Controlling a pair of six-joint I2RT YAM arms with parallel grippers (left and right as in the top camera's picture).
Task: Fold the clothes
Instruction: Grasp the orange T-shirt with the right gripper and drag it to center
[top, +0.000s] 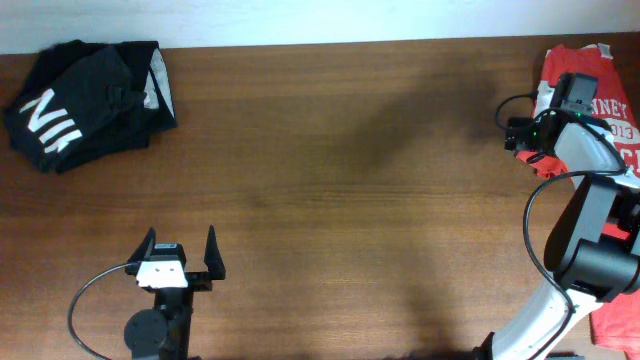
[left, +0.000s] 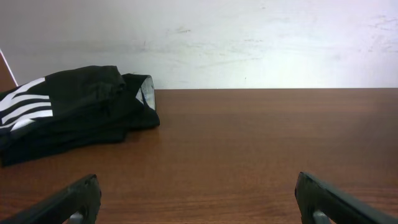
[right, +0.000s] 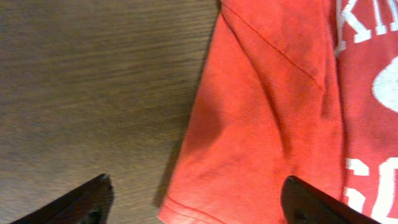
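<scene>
A red-orange T-shirt (top: 598, 62) with white print lies at the table's right edge, partly under my right arm. In the right wrist view its hemmed corner (right: 261, 124) lies between and below the fingers. My right gripper (top: 530, 135) (right: 198, 182) hovers open over that left edge, one finger above bare wood and the other above the cloth, with nothing held. A black garment with white lettering (top: 90, 100) (left: 68, 112) sits bunched at the far left corner. My left gripper (top: 181, 255) (left: 198, 179) stands open near the front edge, far from both garments.
The brown wooden table (top: 350, 180) stretches between the two garments. A pale wall (left: 249, 37) runs behind its far edge. More red cloth (top: 615, 320) shows at the lower right beside the right arm's base.
</scene>
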